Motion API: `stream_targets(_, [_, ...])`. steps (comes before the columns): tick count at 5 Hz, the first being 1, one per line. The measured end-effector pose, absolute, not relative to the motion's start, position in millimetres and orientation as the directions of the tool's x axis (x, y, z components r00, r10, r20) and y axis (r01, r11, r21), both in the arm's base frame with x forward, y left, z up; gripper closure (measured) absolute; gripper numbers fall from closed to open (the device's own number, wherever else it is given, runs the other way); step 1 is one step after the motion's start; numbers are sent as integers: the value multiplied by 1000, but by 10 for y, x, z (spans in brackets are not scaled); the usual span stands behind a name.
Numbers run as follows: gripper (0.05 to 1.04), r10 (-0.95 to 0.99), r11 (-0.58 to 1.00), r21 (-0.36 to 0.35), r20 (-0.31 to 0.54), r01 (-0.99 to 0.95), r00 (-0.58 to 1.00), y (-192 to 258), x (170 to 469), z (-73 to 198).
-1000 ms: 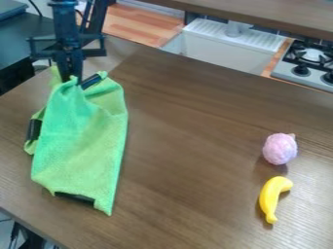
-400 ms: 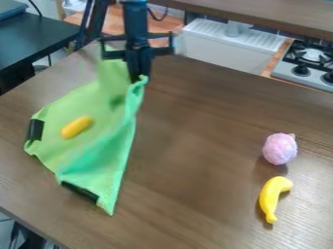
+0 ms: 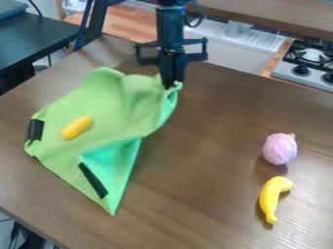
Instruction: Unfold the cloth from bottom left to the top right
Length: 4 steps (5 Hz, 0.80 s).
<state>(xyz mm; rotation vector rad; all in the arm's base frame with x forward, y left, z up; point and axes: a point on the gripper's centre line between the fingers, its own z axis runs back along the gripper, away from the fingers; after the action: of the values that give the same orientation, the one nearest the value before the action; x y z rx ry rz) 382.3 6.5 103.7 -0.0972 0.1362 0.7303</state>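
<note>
The gripper hangs over the upper middle of the table, shut on the upper right corner of the green cloth. That corner is lifted, and the cloth slopes from it down to the left. Most of the cloth lies spread over the left of the table, its lower right part still turned over in a lighter blue-green flap. Black strips mark its left corner and its lower edge. On the cloth's left part rests a yellow oblong object.
At the right of the wooden table sit a pink fuzzy ball and, below it, a yellow banana. Behind the table's far edge are a white sink and a stove.
The gripper has moved right, drawing the cloth's corner along. The cloth has opened out from a narrow folded shape, and the yellow oblong object has come into sight on it.
</note>
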Motion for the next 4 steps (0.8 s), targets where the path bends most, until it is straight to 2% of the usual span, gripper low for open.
stream_targets(2, [1010,663,739,-44,-135,-673,737,-72,3898,959])
stream_targets(4, [1010,676,721,-92,-120,-687,727,-237,4028,1102])
